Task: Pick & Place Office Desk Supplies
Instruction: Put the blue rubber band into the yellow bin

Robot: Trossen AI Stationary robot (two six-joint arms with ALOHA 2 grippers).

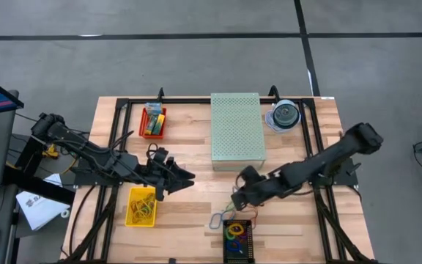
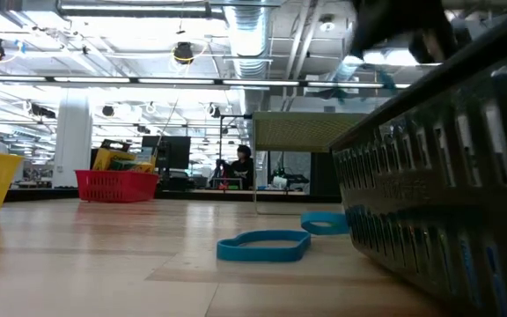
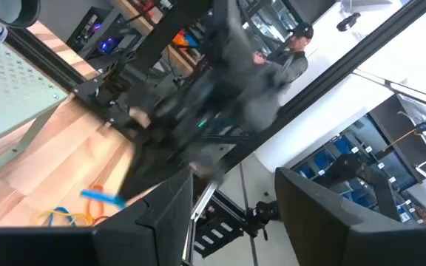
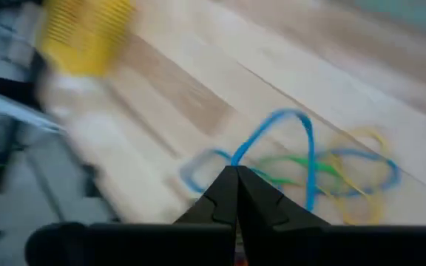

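My right gripper [image 1: 235, 196] [image 4: 235, 174] hangs shut above the table's near middle, with a blue rubber band at its tips. Two blue bands [image 1: 218, 220] [image 2: 264, 246] lie flat on the wood just below it. A black basket [image 1: 238, 240] at the near edge holds more bands. Over the left middle, my left gripper [image 1: 185, 177] [image 3: 235, 229] stands open and level, with nothing between its fingers. A red basket [image 1: 153, 121] at the far left holds crayon boxes. My right gripper pinches a blue band's strand [image 4: 251, 148] between its two fingertips, coming down at a slant from the table's right side. The band arches away from the tips as a loop. Green and yellow bands [image 4: 294, 164] lie on the wood below it.
A yellow basket [image 1: 141, 207] with bands stands near the left front. The large pale green perforated box [image 1: 237, 130] sits at the far middle, a clear round disc case [image 1: 286, 115] to its right. Black frame rails run along both sides.
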